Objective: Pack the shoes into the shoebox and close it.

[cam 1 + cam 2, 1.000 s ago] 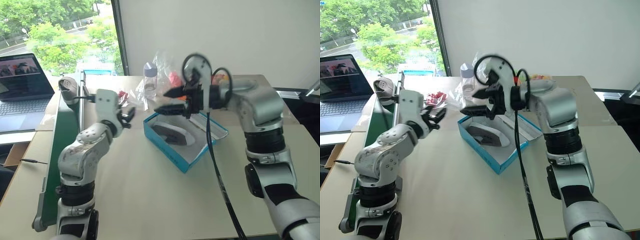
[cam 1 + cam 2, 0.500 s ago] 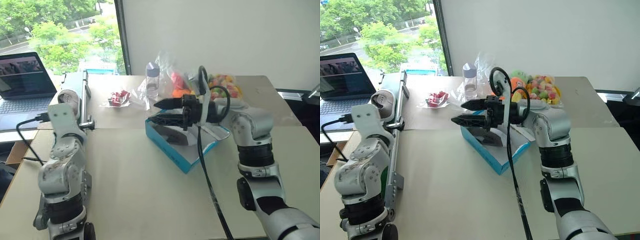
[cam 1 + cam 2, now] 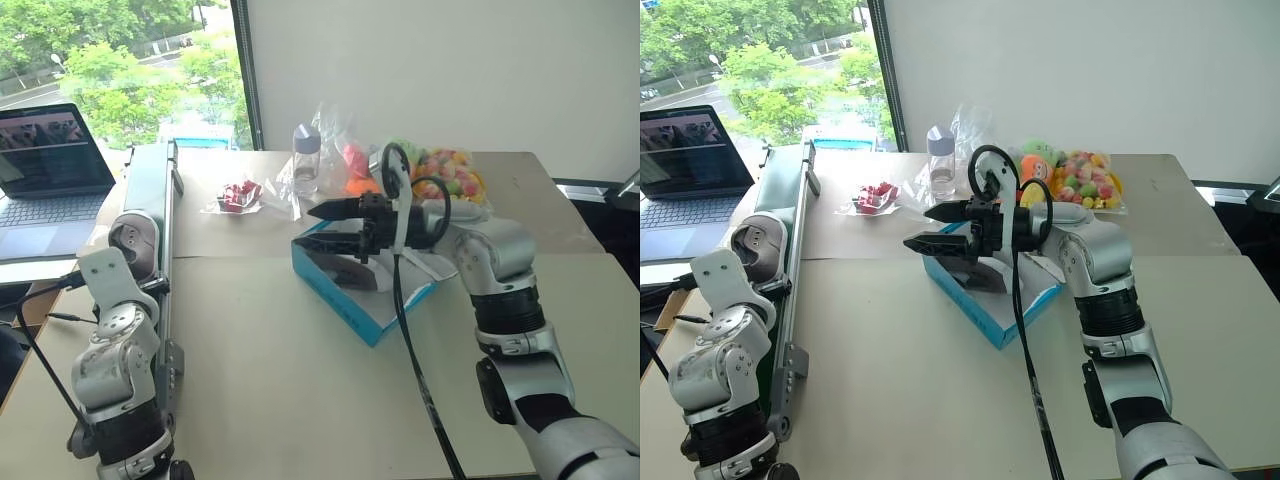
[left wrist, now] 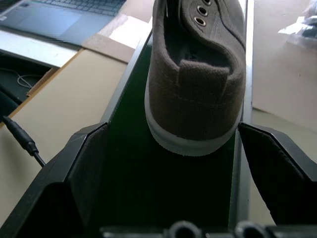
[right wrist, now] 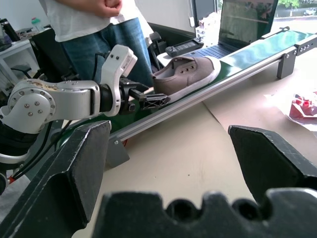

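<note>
Open teal-blue shoebox [image 3: 372, 300] on the beige table [image 3: 300, 400], set at an angle, its white interior holding one dark shoe [image 3: 345, 270] lying along the box floor. The lid [image 3: 440, 262] is folded back on the far right side. The second shoe [image 5: 185, 74], grey-brown with a pale sole and metal eyelets, stands upright on the green belt of the conveyor [image 3: 790, 230] at the table's left edge, heel toward the left gripper [image 4: 173, 163].

Left gripper: fingers [image 4: 79, 163] spread wide, one on each side of the heel, just short of it and not touching; the arm is bent beside the conveyor.

Right gripper [image 3: 930, 228]: fingers [image 3: 940, 212] spread apart, empty, held level over the near-left end of the shoebox and pointing toward the conveyor.

Behind the box: a clear bottle [image 3: 306, 158], a bag of colourful plush toys [image 3: 1070, 175] and a small red packet [image 3: 238, 195]. A laptop [image 3: 45, 170] sits beyond the conveyor, and a person [image 5: 94, 25] stands past the conveyor.
</note>
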Motion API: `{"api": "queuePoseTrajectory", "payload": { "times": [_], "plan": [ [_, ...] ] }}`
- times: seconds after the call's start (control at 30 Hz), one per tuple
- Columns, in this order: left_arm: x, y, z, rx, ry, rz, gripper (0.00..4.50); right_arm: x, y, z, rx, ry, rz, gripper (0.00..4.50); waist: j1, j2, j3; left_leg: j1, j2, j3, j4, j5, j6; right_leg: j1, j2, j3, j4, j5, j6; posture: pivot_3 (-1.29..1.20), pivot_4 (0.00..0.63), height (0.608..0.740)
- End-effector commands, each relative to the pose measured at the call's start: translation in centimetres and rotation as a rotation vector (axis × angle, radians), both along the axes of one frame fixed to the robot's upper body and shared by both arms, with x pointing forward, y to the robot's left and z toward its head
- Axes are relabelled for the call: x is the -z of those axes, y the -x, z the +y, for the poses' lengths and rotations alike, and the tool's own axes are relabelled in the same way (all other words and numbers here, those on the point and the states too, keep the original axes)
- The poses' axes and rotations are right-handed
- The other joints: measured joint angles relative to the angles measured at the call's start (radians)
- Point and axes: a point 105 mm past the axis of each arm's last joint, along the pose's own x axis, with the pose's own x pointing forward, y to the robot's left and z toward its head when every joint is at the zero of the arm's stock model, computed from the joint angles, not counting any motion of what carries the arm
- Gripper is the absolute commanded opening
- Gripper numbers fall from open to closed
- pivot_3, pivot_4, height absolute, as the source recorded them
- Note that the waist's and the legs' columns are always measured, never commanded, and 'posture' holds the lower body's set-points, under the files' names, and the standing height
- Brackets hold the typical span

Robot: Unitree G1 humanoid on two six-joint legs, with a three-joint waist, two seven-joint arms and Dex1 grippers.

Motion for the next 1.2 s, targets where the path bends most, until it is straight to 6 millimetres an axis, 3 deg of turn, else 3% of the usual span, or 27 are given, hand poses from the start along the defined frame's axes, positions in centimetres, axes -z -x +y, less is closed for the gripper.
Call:
{"api": "queuePoseTrajectory", "payload": {
  "times": [0.03,0.17,0.27,0.37,0.47,0.63,0.73,0.9,1.2],
  "plan": [
    [0.8,-0.1,0.0,0.028,0.019,0.014,3.93,-1.4,0.4,0.0,-0.007,-0.014,-0.059,4.50,0.001,0.000,0.000,0.000,0.000,0.000,0.000,0.000,0.000,0.000,0.000,0.000,0.000,0.000,0.000,0.00,0.150,0.740],
    [1.0,-0.3,-0.5,0.051,0.037,0.001,2.65,-1.7,0.5,-0.1,-0.004,-0.014,-0.067,4.50,0.001,0.000,0.000,0.001,0.001,0.000,0.000,0.000,-0.001,0.000,-0.001,0.000,0.000,0.000,-0.001,0.00,0.150,0.740],
    [0.2,-0.8,-0.6,0.060,0.036,-0.043,2.41,-1.7,0.5,-0.1,-0.001,-0.009,-0.072,4.50,0.002,0.000,0.000,0.001,0.001,0.000,0.000,0.001,-0.002,0.000,0.000,-0.001,0.001,0.001,-0.001,0.00,0.150,0.740],
    [-2.9,-2.0,-1.4,0.128,-0.076,-0.149,2.38,-2.1,0.4,-0.2,0.009,-0.024,-0.070,4.50,0.006,0.000,0.000,0.001,0.001,0.000,0.000,0.001,-0.002,0.000,0.000,-0.001,0.000,0.001,-0.001,0.00,0.150,0.740],
    [-6.1,-3.4,-3.8,0.257,-0.122,-0.289,2.38,-3.0,-0.1,-0.4,0.032,-0.089,-0.040,4.50,0.012,0.000,0.000,-0.002,0.001,0.000,0.000,0.001,-0.002,-0.002,0.000,-0.002,0.000,0.001,-0.002,0.00,0.150,0.740],
    [-10.6,-4.7,-11.7,0.595,-0.091,-0.499,2.38,-6.7,-2.3,-1.4,0.126,-0.358,0.151,4.50,0.015,0.000,0.000,-0.010,0.000,0.001,0.001,0.001,-0.001,-0.007,-0.001,-0.002,-0.001,0.006,-0.009,0.00,0.150,0.740],
    [-11.9,-4.7,-15.7,0.736,-0.022,-0.554,2.38,-7.4,-4.0,-1.8,0.193,-0.463,0.294,4.50,0.014,0.000,0.000,-0.010,0.000,0.001,0.000,0.004,0.009,-0.007,-0.001,-0.002,-0.001,0.006,-0.009,0.00,0.150,0.740],
    [-13.8,-4.0,-21.6,0.925,0.103,-0.625,2.38,-8.3,-4.6,-1.9,0.196,-0.575,0.443,4.50,0.008,0.000,0.000,-0.011,0.001,0.002,-0.001,0.003,0.010,-0.007,0.001,-0.002,-0.001,0.006,-0.009,0.00,0.150,0.740],
    [-14.8,-3.2,-24.3,1.043,0.166,-0.636,2.38,-8.0,-5.5,-2.8,0.282,-0.605,0.482,4.50,-0.009,0.000,0.000,-0.010,0.001,0.001,0.000,0.004,0.011,-0.007,0.002,-0.001,-0.001,0.003,-0.003,0.00,0.150,0.740]
  ]
}}
